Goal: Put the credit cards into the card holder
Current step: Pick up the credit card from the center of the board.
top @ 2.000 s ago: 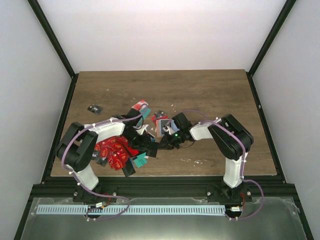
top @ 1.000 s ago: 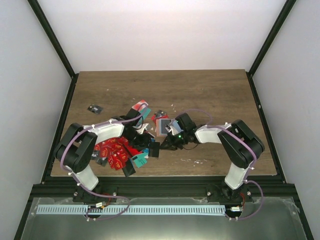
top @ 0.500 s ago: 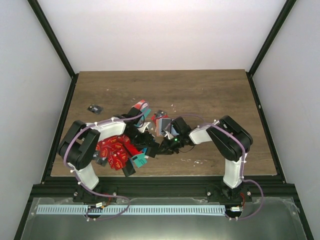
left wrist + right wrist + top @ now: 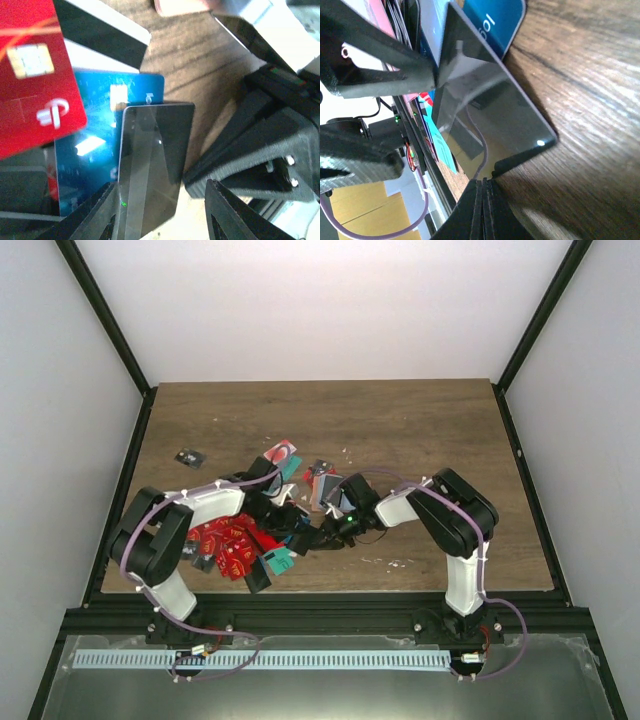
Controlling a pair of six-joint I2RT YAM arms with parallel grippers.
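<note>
1 black card (image 4: 155,165) tilted up off the table (image 4: 580,75) near the card holder (image 4: 177,6), left gripper (image 4: 160,192) jaws half apart straddling it, right gripper (image 4: 483,184) pinched shut with tips at its edge, probably levering it up for pickup.

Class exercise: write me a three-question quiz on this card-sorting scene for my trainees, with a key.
1. True or false: the right gripper stands wide open.
2. Between the fingers of the left gripper stands a card that is: A red, B black, C white?
3. Fill in: the flat card partly hidden behind it is ____.
Key: 1 false; 2 B, the black card; 3 blue.
</note>
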